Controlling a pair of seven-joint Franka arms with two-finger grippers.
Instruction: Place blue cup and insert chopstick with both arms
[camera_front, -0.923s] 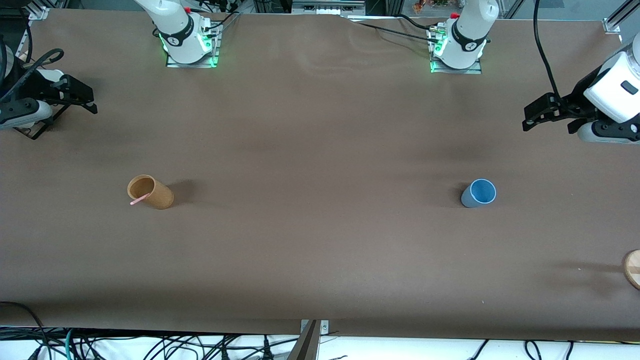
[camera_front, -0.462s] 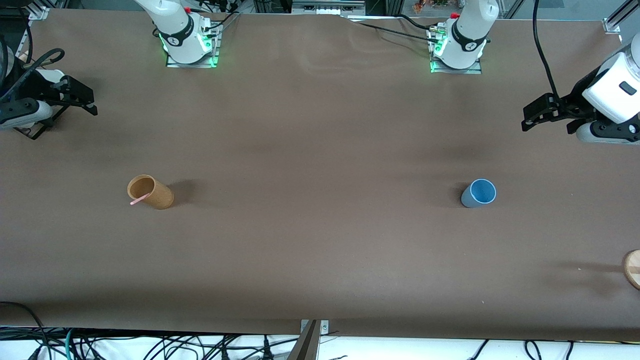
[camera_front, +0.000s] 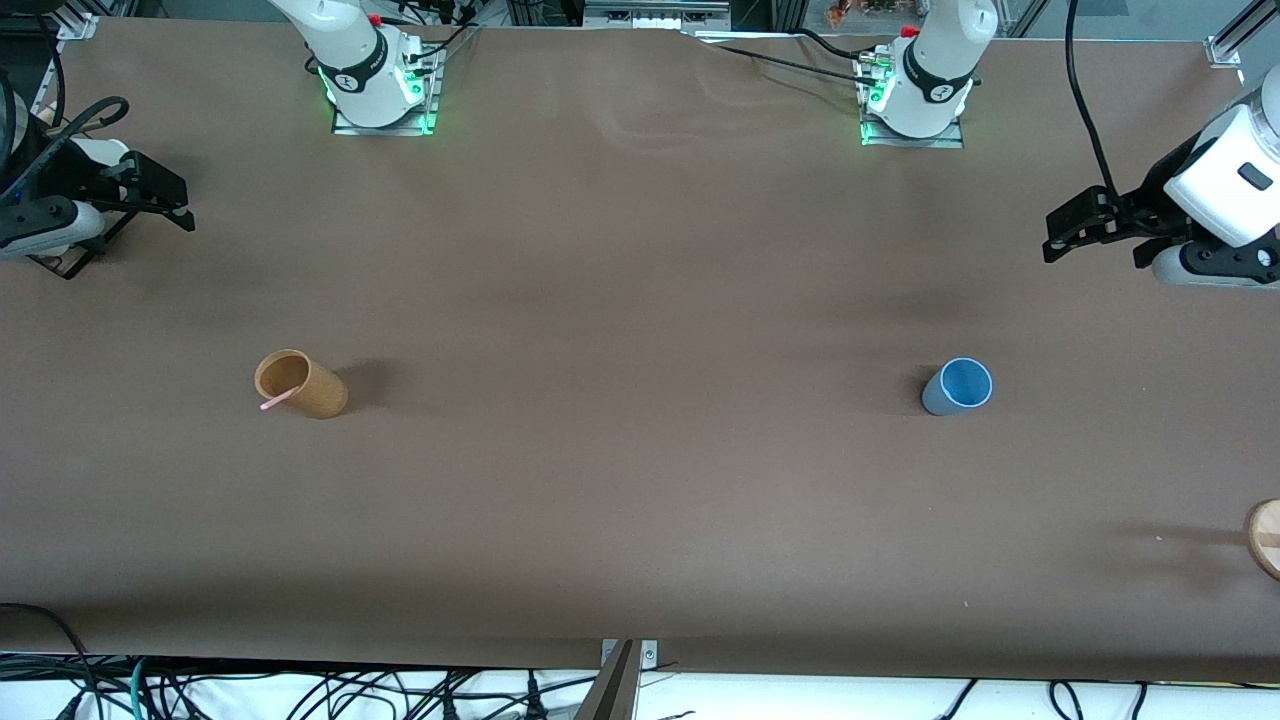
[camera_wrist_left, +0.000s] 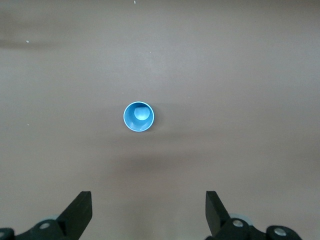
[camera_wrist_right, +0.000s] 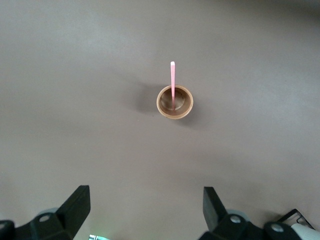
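Both grippers high, blue cup (camera_wrist_left: 139, 116) below left gripper (camera_wrist_left: 148, 216)

You are looking at a robotics lab, not a home or a shop. Two white arm bases (camera_front: 375, 75) (camera_front: 915, 85) are bolted to metal plates along one edge of the bench (camera_front: 640, 500), each lit green at the foot. A plain brown sheet covers the bench. Aluminium frame rails (camera_front: 75, 20) show at its corners, and loose cables (camera_front: 300, 690) tangle below the edge nearest the front camera.
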